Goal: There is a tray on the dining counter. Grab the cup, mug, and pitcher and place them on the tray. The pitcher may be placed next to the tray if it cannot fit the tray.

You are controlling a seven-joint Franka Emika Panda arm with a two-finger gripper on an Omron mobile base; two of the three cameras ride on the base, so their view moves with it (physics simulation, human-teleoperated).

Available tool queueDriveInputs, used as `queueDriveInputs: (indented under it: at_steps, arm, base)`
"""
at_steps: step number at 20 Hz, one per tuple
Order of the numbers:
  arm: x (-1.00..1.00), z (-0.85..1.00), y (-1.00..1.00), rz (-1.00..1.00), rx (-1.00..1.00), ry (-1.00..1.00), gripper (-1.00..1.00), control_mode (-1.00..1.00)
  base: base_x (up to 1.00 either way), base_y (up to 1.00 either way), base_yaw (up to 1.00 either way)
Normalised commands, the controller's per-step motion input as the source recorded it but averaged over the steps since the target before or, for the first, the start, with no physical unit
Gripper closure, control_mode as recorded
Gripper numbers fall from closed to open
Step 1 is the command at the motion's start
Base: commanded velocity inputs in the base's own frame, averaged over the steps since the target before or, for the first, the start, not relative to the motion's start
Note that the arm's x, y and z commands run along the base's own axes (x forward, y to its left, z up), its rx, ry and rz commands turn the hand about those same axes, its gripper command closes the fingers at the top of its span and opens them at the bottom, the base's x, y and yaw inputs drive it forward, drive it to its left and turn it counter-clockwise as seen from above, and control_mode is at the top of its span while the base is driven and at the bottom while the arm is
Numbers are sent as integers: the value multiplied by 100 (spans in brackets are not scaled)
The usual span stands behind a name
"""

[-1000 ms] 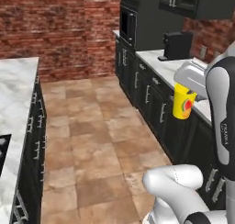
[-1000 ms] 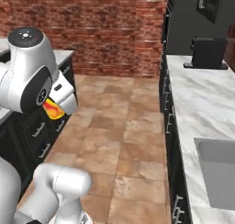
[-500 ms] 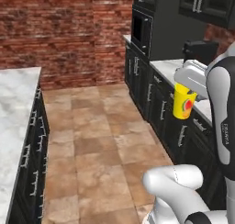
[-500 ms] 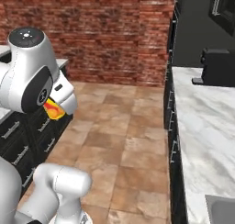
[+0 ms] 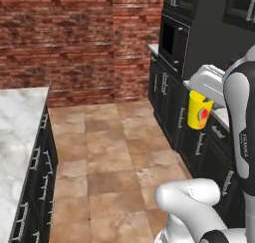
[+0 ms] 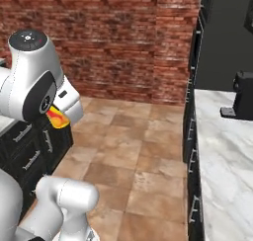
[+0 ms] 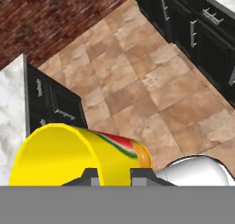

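The yellow cup (image 5: 200,111) with its red-orange mark hangs in the air at the right, above the tiled floor. My gripper (image 5: 200,94) is shut on its rim from above. In the hand view the cup (image 7: 73,152) lies sideways across the bottom, and my gripper (image 7: 114,175) pinches its wall between the two dark fingertips (image 7: 90,176). In the right base view a yellow-orange piece of the cup (image 6: 57,118) shows behind my arm's big white joint. The tray, mug and pitcher are out of view.
A marble-topped counter (image 5: 17,137) with dark drawers runs along the left. Dark cabinets with a built-in microwave (image 5: 174,40) stand close on the right. Another marble counter (image 6: 222,161) carries a black appliance (image 6: 242,97). Tiled floor (image 5: 114,152) leads to the brick wall (image 5: 74,38).
The whole picture has shifted, so the base has moved: the tall cabinets and microwave are nearer and the brick wall is wider. The cup stays in my gripper in the same pose.
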Motion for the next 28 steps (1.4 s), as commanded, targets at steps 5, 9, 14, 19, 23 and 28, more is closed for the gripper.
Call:
queueDriveInputs:
  at_steps: [5,9,14,19,23,28]
  arm:
    - [0,0,0,0,0,0,100,100]
    - [0,0,0,0,0,0,100,100]
    - [0,0,0,0,0,0,100,100]
    - [0,0,0,0,0,0,100,100]
    - [0,0,0,0,0,0,100,100]
    - [0,0,0,0,0,0,100,100]
  base:
    - [100,0,12]
    - [100,0,14]
    - [100,5,14]
    - [100,3,13]
    - [100,0,13]
    - [100,0,15]
